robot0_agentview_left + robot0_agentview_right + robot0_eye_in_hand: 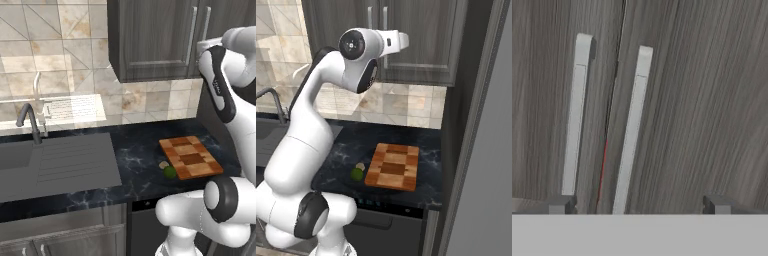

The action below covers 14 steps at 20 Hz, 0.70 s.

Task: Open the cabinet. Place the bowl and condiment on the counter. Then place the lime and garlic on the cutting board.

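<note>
Opening the cabinet [687, 110]: first step, not yet done. Both doors shut, seam between the two silver bar handles [631, 130] showing a thin red sliver low down, likely the bowl inside. Claw [639, 204] raised in front of the doors, spread wide and holding nothing, tips either side of the right-hand handle but apparently not touching it. Down on the black table [135, 155]: checkered cutting board [191, 157], with lime [170, 172] and garlic [163, 164] just beside its near-left corner, off the board. Condiment presumably behind the doors. Next, probably: advance onto one handle, close around it, pull outward along the door's swing.
</note>
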Available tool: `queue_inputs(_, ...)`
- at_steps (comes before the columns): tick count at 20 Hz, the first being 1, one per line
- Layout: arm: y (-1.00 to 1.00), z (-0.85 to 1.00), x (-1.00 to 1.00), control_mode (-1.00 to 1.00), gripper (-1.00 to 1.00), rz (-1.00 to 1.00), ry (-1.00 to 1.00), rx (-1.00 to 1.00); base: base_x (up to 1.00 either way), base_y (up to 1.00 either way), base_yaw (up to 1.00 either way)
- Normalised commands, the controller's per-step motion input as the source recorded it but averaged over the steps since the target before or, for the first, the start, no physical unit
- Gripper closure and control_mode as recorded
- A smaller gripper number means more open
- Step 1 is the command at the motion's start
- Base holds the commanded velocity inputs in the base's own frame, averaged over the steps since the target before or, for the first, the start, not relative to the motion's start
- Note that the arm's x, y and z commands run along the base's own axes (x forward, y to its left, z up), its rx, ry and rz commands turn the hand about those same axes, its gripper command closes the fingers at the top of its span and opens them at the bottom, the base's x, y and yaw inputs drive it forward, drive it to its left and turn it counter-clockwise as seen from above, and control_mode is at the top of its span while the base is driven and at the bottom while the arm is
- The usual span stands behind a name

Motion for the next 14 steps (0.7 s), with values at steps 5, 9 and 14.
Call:
queue_inputs(5, 0.04, 0.00, 0.22, -1.00, -1.00, -0.03, 0.00, -0.02, 0.00, 0.00, 0.00)
queue_inputs(9, 0.06, 0.00, 0.17, -1.00, -1.00, -0.04, 0.00, 0.00, 0.00, 0.00, 0.00)
queue_inputs(14, 0.11, 0.00, 0.12, -1.00, -1.00, -0.03, 0.00, 0.00, 0.00, 0.00, 0.00)
